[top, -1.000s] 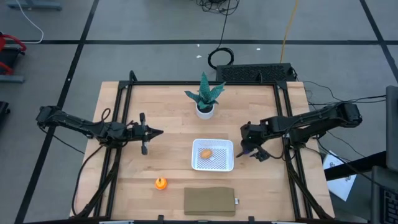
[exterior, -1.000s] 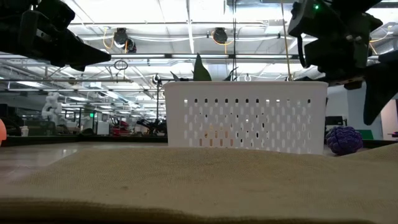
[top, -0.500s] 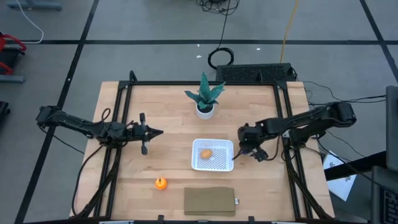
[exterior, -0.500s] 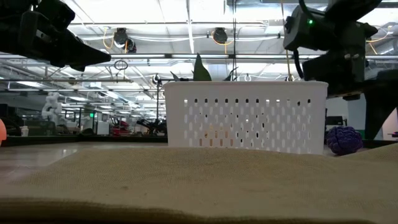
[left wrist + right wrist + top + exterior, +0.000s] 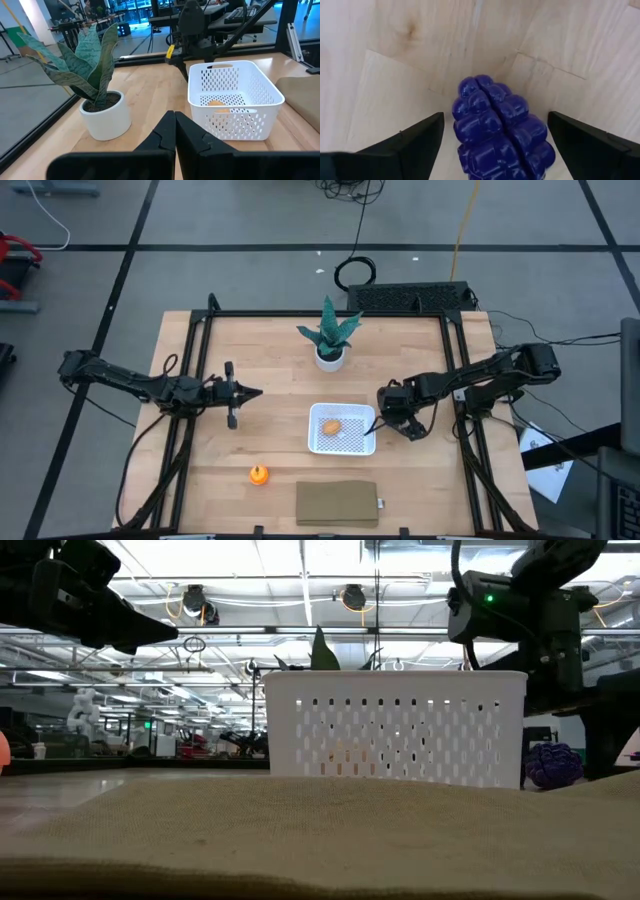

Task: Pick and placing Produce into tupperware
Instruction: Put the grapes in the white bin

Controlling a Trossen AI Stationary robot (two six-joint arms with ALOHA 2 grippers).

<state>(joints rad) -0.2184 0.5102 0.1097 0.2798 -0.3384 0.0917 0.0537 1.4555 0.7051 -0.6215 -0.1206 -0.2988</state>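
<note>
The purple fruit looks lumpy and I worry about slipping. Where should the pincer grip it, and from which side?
Come straight down, as the right pincer is already poised, open, a finger on either side. Close across the middle of the purple fruit, on its two long flanks: it lies flat on the table, and the grooves between the lumps should help the pads seat.

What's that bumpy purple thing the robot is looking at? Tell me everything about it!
It is the purple toy fruit, dark violet and covered in rounded, glossy bumps like a bunch of grapes, seemingly plastic. It lies on the wooden table, just to the right of the white tupperware, outside it. The right gripper is right above it, open, with one dark finger on each side. Nothing shows them touching it, so it is not yet gripped.
</note>
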